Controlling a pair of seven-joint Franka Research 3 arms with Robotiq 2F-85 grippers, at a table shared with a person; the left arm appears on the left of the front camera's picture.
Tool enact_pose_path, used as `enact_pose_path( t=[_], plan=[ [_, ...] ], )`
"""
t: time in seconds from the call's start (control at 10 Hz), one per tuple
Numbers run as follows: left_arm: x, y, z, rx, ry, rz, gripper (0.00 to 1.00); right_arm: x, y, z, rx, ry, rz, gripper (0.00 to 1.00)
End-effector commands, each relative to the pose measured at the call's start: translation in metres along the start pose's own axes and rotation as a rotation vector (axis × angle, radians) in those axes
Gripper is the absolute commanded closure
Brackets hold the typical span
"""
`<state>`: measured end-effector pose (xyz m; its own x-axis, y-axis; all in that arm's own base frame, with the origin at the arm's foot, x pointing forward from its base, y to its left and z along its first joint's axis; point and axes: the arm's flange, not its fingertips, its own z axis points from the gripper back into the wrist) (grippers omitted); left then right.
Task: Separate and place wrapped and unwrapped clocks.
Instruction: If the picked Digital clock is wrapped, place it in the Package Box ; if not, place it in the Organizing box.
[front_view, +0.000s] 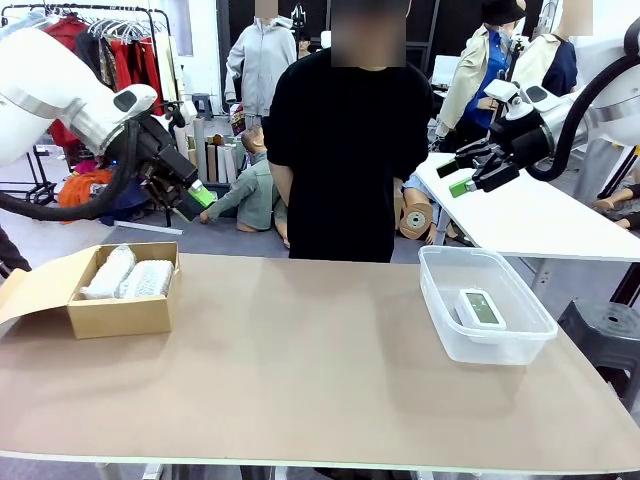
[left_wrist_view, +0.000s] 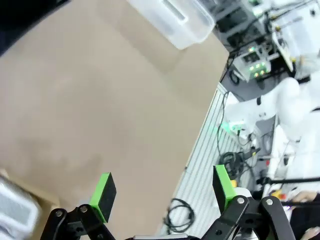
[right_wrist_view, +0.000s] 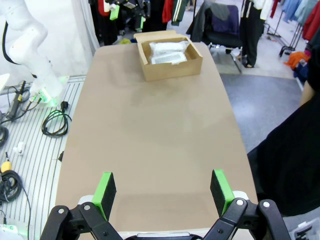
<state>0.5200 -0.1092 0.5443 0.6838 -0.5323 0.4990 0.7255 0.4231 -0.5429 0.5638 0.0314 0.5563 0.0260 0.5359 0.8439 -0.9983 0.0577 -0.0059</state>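
Two wrapped clocks (front_view: 128, 275) lie side by side in the cardboard box (front_view: 120, 316); the bare clock (front_view: 478, 307) sits in the clear tub (front_view: 440, 326). Left pincer (front_view: 190, 205) and right pincer (front_view: 455, 178) both hang apart, empty.

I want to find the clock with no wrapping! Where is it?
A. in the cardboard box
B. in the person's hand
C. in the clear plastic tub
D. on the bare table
C: the bare white clock lies inside the clear plastic tub, while the cardboard box holds two bubble-wrapped blocks.

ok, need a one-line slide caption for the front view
Two wrapped clocks in the box, bare clock in the bin; left gripper and right gripper open.
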Motion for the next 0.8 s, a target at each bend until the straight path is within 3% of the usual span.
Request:
enact_pose_path(
  t=[0.0, 0.3, 0.5, 0.7],
  plan=[
    [0.004, -0.010, -0.007, 0.022, -0.013, -0.237, 0.00, 0.001, 0.001, 0.001, -0.002, 0.000, 0.008, 0.00],
    [0.009, -0.037, -0.018, 0.048, 0.004, -0.452, 0.00, 0.001, 0.001, 0.001, -0.002, 0.000, 0.008, 0.00],
    [0.014, -0.044, -0.016, 0.164, -0.115, -0.595, 0.00, 0.001, 0.001, 0.001, -0.002, 0.000, 0.008, 0.00],
    [0.006, -0.041, -0.018, 0.194, -0.069, -0.642, 0.00, 0.001, 0.001, 0.001, -0.002, 0.000, 0.008, 0.00]
  ],
)
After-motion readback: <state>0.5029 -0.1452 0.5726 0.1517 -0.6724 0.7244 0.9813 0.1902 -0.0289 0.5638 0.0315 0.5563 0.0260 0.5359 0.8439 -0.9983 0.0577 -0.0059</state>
